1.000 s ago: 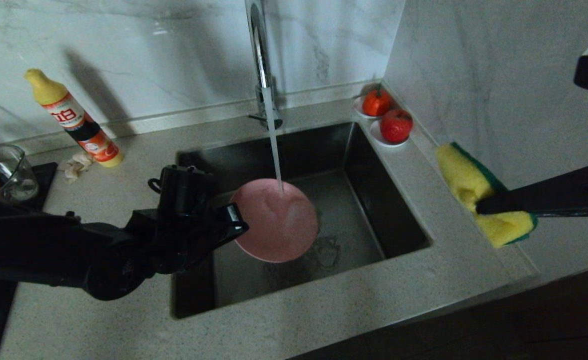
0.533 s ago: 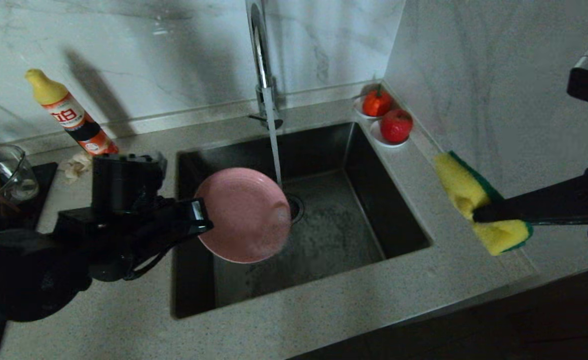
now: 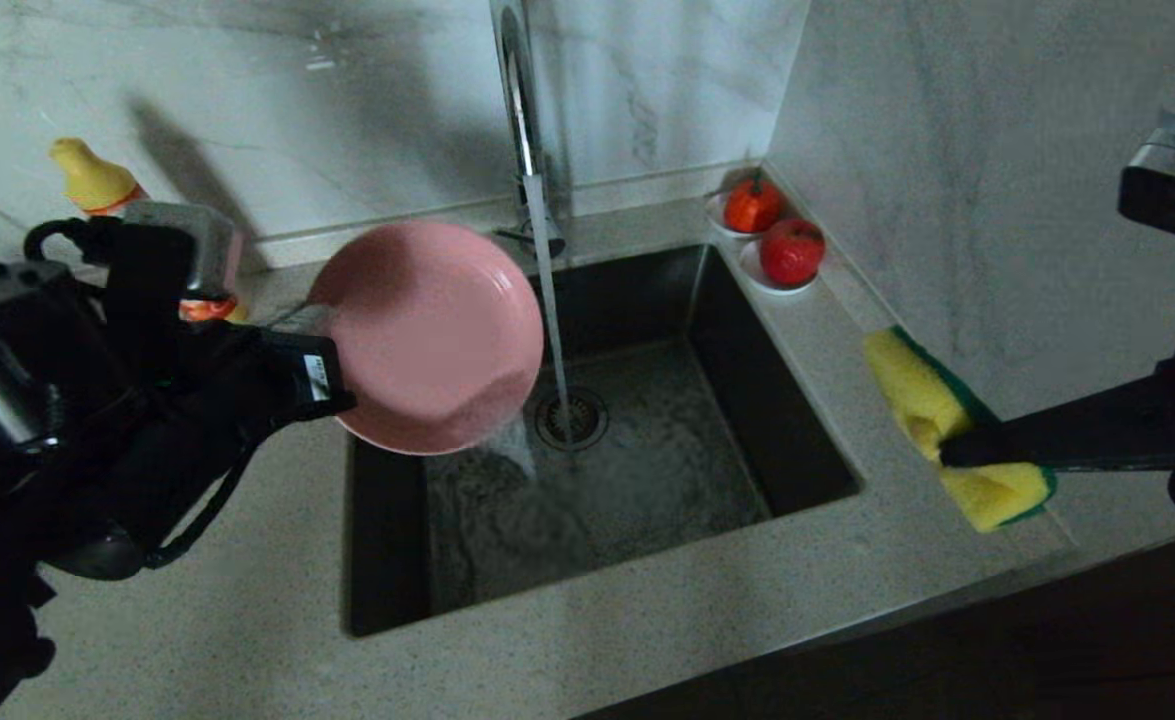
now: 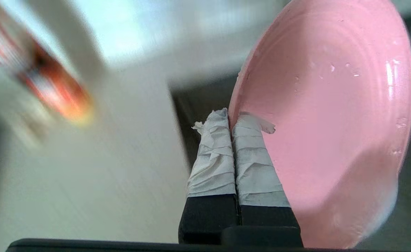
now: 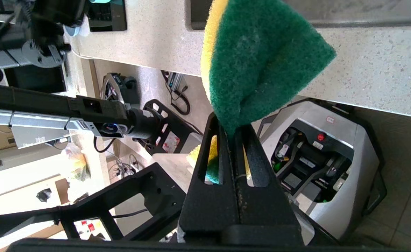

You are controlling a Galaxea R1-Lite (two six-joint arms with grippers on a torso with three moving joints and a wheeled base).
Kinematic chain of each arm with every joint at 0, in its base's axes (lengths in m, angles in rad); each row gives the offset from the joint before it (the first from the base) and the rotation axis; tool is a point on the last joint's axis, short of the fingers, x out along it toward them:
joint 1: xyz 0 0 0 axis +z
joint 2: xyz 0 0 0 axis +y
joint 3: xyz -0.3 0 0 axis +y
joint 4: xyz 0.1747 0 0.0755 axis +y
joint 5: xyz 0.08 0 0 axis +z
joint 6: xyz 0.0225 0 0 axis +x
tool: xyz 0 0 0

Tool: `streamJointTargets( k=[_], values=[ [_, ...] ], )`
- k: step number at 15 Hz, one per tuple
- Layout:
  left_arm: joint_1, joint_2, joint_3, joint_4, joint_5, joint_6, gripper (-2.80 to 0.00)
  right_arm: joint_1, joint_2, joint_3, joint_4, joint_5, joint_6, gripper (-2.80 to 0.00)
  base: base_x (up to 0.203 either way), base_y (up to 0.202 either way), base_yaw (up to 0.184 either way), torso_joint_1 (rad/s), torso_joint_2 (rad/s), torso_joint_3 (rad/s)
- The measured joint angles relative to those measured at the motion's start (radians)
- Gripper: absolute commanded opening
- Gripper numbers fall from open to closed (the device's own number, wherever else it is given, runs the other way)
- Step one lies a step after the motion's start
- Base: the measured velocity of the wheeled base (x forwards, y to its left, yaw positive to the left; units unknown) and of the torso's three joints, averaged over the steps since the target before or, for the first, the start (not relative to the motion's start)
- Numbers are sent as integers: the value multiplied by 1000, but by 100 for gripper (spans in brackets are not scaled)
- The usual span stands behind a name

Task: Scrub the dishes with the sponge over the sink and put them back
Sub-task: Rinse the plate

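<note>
Left gripper [image 3: 332, 375], at left centre of the head view: its two tape-wrapped fingers [image 4: 212, 157] are clamped together on the rim of the one pink plate [image 3: 432, 335]. The plate is tilted steeply, its hollow face toward the camera, held above the upper left corner of the sink [image 3: 807, 470], with water draining from its low edge. The left arm enters from the lower left, its wrist and camera housing raised and hiding most of the single detergent bottle [image 3: 92, 175] at upper left. One faucet [image 3: 519, 110] at top centre sends a stream of water past the plate's right edge onto the round drain [image 3: 569, 420]. Two red fruits [image 3: 790, 250] on white saucers sit in the counter's far right corner. Right gripper [image 3: 952, 450], at right centre: its fingers are pressed shut on the one yellow-and-green sponge [image 3: 932, 405], held over the countertop [image 3: 647, 640] just right of the sink, the arm reaching in level from the right edge.
</note>
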Motion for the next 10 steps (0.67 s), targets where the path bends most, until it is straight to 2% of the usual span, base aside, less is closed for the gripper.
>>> streamJointTargets(
  k=[2, 4, 7, 10],
  values=[
    [0, -2, 47, -171, -32, 136, -280, 0, 1, -1, 0, -1, -1, -280, 0, 0, 0, 0, 0, 0],
    [-1, 0, 109, -335, -82, 239, -280, 0, 4, -8, 0, 0, -2, -280, 0, 0, 0, 0, 0, 0],
    [-1, -9, 155, -519, -141, 306, -280, 0, 9, -14, 0, 0, -2, -280, 0, 0, 0, 0, 0, 0],
    [-1, -45, 169, -530, -199, 325, -280, 0, 11, -20, 0, 1, -2, -280, 0, 0, 0, 0, 0, 0]
  ],
)
